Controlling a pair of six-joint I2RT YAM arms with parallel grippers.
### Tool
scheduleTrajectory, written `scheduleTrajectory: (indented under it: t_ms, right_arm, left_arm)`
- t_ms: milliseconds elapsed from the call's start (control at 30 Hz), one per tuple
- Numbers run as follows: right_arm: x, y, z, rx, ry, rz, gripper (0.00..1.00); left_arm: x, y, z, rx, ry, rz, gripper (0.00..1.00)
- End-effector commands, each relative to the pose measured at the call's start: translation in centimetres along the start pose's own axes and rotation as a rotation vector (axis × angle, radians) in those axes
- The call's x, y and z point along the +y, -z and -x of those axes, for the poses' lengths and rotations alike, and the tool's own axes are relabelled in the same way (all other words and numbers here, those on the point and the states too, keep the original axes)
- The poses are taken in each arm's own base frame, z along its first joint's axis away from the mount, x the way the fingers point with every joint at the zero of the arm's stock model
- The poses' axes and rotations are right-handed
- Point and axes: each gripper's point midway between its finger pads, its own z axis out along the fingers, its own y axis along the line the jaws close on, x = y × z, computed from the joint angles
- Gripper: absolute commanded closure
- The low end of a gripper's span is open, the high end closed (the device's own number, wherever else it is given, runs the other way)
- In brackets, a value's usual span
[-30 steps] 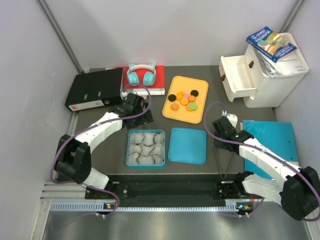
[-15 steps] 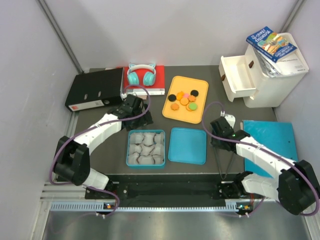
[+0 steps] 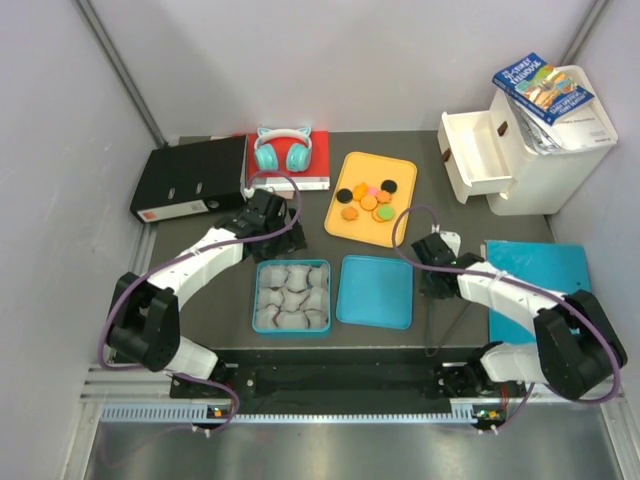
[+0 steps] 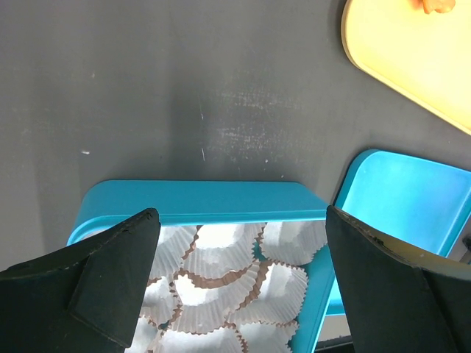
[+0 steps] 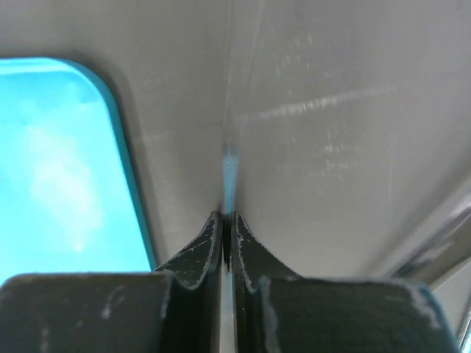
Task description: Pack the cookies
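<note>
1. The left gripper (image 4: 241, 220) hangs with its fingers spread wide, holding nothing. It is above the far rim of the teal box (image 3: 291, 264), which is filled with white paper cups (image 4: 221, 265).
2. The cookies (image 3: 368, 200) lie clustered on the yellow tray (image 3: 345, 228), mostly orange with some black, one pink and one green. They are beyond and to the right of the left gripper, well apart from it, and none is in the box.
3. A teal lid (image 3: 375, 291) lies flat just right of the box.
4. The right gripper (image 5: 228, 220) has its fingers pressed together over the dark table (image 3: 230, 300), just beside the lid's right edge. A thin pale-blue sliver shows at the slit, and what it is cannot be told. The cookies lie beyond it to the left.
</note>
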Motion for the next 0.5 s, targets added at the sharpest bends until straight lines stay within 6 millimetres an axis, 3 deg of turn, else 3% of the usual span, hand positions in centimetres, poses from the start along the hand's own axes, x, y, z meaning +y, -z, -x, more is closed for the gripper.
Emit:
scheduleTrajectory:
  t_ms: [0, 467]
  right_arm:
    - [0.8, 0.4, 3.1, -0.056, 0.018, -0.022, 1.00]
    - [1.5, 3.5, 14.5, -0.265, 0.167, -0.219, 1.00]
  left_arm:
    - [-0.8, 0.3, 0.4, -0.020, -0.010, -0.046, 0.02]
    - [-0.9, 0.9, 0.8, -0.041, -0.023, -0.053, 0.02]
